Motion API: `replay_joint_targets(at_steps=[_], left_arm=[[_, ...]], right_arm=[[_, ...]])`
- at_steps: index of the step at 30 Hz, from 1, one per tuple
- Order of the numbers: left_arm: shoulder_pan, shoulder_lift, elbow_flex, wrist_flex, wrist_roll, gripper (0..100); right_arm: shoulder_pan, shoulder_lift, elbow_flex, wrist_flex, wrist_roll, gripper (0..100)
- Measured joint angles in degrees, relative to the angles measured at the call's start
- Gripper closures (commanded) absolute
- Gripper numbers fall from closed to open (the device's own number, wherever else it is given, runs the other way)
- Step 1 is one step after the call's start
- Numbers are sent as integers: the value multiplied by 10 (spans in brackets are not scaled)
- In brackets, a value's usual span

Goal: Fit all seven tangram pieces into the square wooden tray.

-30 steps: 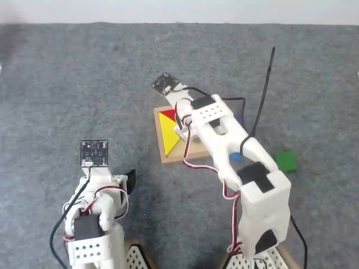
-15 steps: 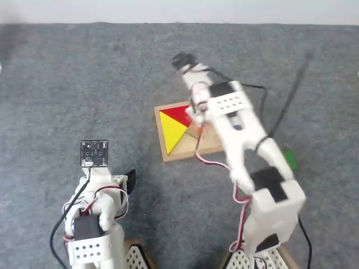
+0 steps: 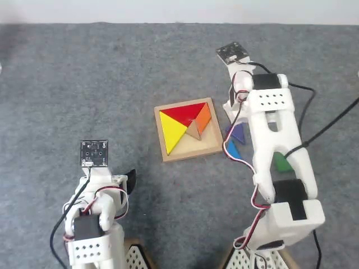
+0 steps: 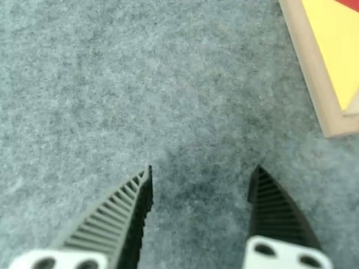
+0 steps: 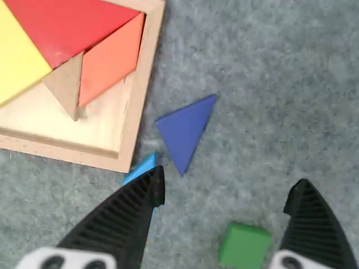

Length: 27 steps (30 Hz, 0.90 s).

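- Seven pieces in all. Four lie in the square wooden tray [image 3: 159, 134]: a yellow triangle [image 3: 171, 132], a red triangle [image 3: 185, 112], an orange piece [image 3: 204, 119] and a small tan triangle [image 3: 193, 131] (bare wood shows beside them).
- Three lie loose on the grey mat [image 3: 84, 84]: a dark blue triangle [image 5: 185, 130] near the tray's rim, a light blue piece [image 5: 140, 168] at its corner, and a green square [image 5: 244, 245] farther off.
- The right gripper [image 5: 227, 185] hangs over the loose pieces, jaws spread wide, holding nothing. The right arm [image 3: 277, 145] stretches forward beside the tray.
- The left gripper [image 4: 202, 171] is wide apart too and empty, over bare mat near the tray's corner. The left arm [image 3: 92, 213] is folded by its base.
- In the high view the right arm covers part of the green square and part of the light blue piece.
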Motion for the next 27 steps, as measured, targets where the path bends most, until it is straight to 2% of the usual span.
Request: replay_joint_targets(at_steps=[10,27], left_arm=[[0,0,0,0,0,729],[0,0,0,0,0,729]], right_arm=[[-114,152,3,-120,-6,658],[-115,184,2,-179,-62,658]])
